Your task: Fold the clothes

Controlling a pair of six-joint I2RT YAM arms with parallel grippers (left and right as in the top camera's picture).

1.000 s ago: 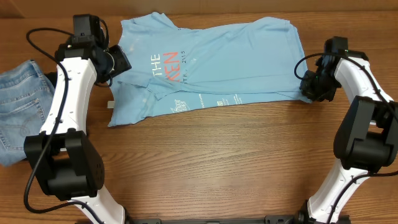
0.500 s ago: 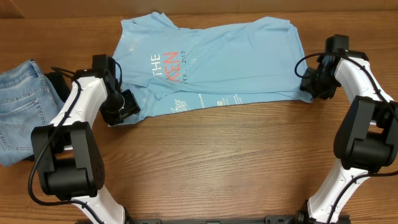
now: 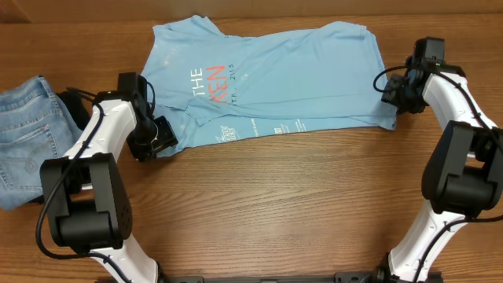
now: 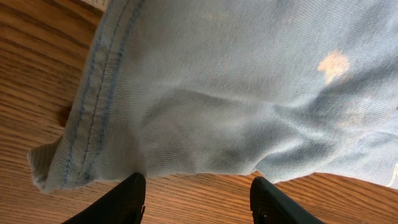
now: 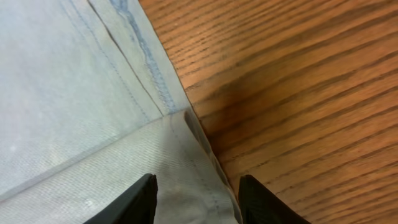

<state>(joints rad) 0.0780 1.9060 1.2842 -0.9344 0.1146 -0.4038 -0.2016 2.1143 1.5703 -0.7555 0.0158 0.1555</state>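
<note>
The left pincer (image 4: 199,202) stands moderately wide and holds nothing. In its wrist view bare wood shows between the two tips, and the stitched hem (image 4: 99,99) of the sky-blue T-shirt (image 3: 275,82) bunches just ahead of them, at the garment's 8 o'clock corner as the overhead shows it. The right pincer (image 5: 194,199) is likewise parted with nothing clamped. Its tips straddle a flat seamed corner (image 5: 177,124) on the shirt's 3 to 4 o'clock edge, with cloth lying between them and wood off toward 2 o'clock. The T-shirt lies sideways across the 12 o'clock half of the desk (image 3: 275,212), its lettering turned on end, and a flap along its 6 o'clock side seems doubled over. I judge the step to be taking hold of the two near corners for a fold. The next move calls for each pincer to settle onto its corner and close on the cloth alone, then for both to lift together and carry the edge evenly toward 12 o'clock. How many layers sit at either corner is hard to tell. Blue jeans (image 3: 23,134) at 9 o'clock run off the frame. A dark shape (image 3: 72,106) beside them, behind the left arm, could be cable or cloth.
</note>
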